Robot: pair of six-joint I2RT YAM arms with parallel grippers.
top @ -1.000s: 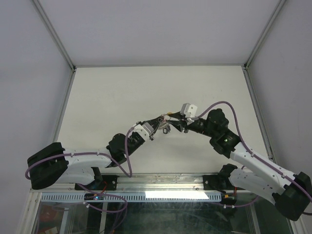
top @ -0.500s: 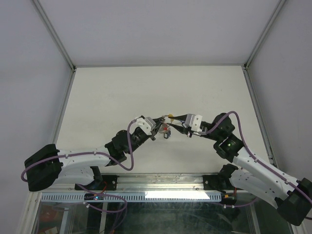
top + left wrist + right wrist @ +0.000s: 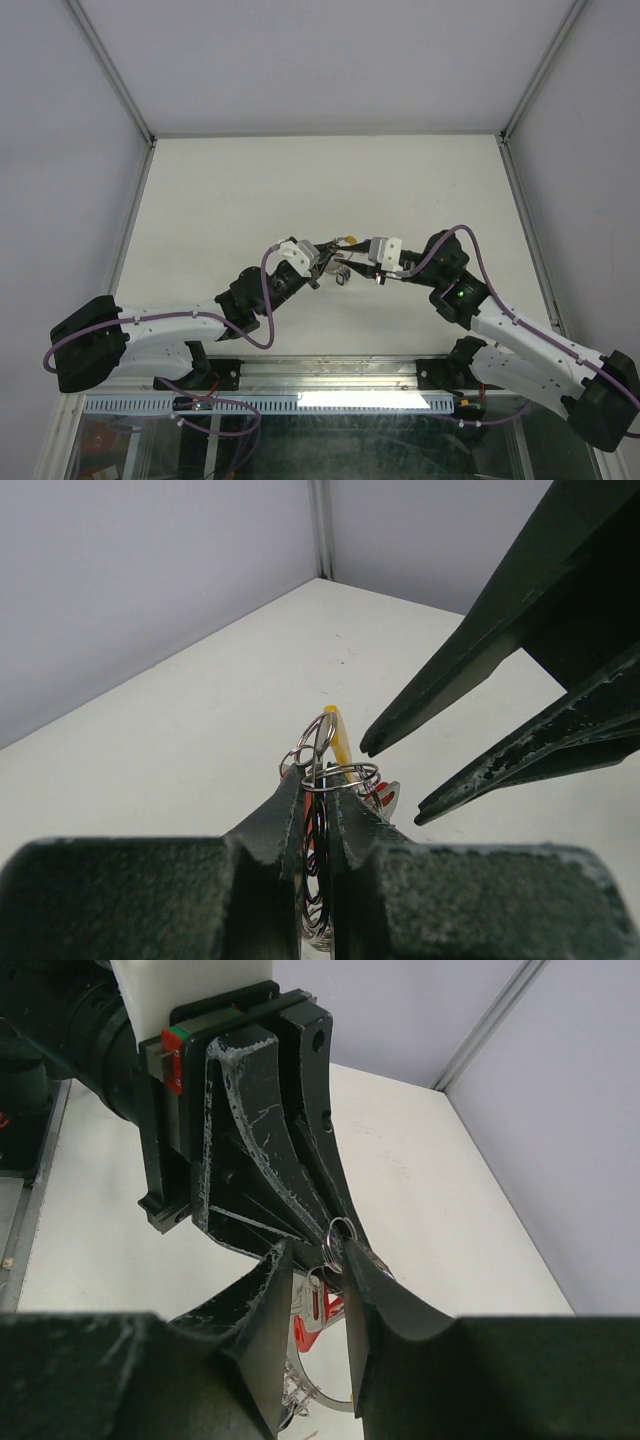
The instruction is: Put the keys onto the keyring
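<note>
the left gripper (image 3: 318, 780) is clamped on the keyring (image 3: 338, 742); the right gripper (image 3: 317, 1250), jaws apart, brackets 1 key's small loop (image 3: 341, 1229): pinch only that loop.

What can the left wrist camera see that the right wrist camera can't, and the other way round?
Left wrist only: the keyring, its yellow section up, pinched in the shut left gripper, and the right gripper seen from outside, jaws apart. Right wrist only: the left gripper from the side, with its white body behind. Both: a small wire loop, a red tag and the table.
</note>
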